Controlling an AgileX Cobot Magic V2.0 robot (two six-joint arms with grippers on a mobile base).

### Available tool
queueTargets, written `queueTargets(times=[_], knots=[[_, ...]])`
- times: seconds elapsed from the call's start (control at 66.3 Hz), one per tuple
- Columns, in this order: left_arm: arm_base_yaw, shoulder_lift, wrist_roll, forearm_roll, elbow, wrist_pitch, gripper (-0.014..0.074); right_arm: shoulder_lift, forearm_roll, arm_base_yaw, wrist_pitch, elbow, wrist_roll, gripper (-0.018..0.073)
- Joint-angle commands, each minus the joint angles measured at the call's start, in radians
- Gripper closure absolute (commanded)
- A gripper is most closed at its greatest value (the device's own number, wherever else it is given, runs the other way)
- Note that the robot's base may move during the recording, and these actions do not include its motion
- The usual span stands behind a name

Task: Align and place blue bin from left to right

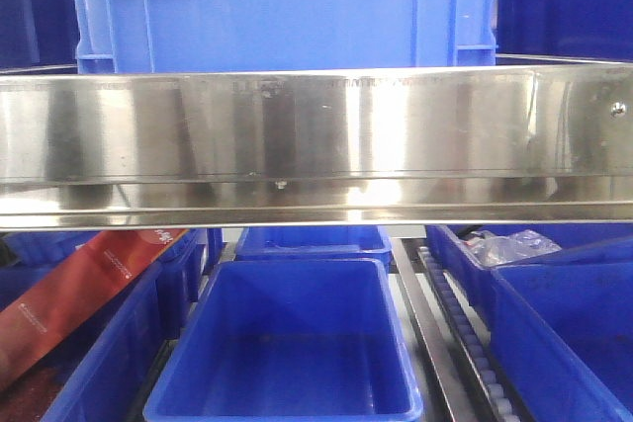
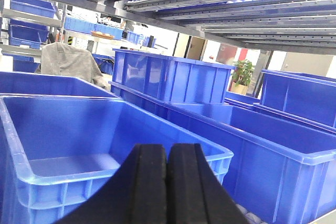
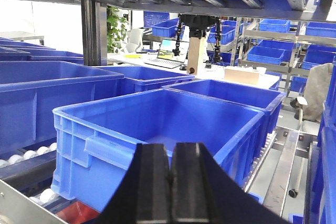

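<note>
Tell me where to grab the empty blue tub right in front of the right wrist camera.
Grip the rim of the bright blue ribbed plastic bin at the moulded handle ledge on its near wall, coming from the near side. That ledge juts out under the rim and faces the right tool, which looks shut.

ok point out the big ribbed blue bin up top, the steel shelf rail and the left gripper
blue bin (image 1: 282, 17), front view, flat side wall
steel shelf rail (image 1: 316, 140), front view, shiny face
left gripper (image 2: 167, 166), left wrist view, where the shut pads meet

Only tiny, unreadable white print on the red carton (image 1: 74, 289).
</note>
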Motion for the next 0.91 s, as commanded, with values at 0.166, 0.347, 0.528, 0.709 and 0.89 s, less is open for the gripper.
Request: queueTargets(times=[0.166, 0.347, 0.528, 0.709, 0.89], knots=[[-0.006, -0.004, 0.002, 0.004, 0.001, -0.019, 0.0707, -0.001, -0.013, 0.002, -0.022, 0.001, -0.005, 0.0638], [-0.006, -0.004, 0.002, 0.004, 0.001, -0.019, 0.0707, -0.001, -0.013, 0.002, -0.027, 0.001, -0.005, 0.0638], [-0.006, -0.004, 0.002, 0.004, 0.001, -0.019, 0.0707, -0.001, -0.004, -0.061, -0.162, 0.001, -0.107, 0.0638], [-0.006, -0.004, 0.002, 0.004, 0.001, -0.019, 0.0707, -0.001, 0.220, -0.297, -0.200, 0.010, -0.399, 0.0638], [-0.006, -0.004, 0.002, 0.004, 0.001, -0.019, 0.0707, -0.003, 0.495, -0.533, -0.329, 0.097, -0.625, 0.0638]])
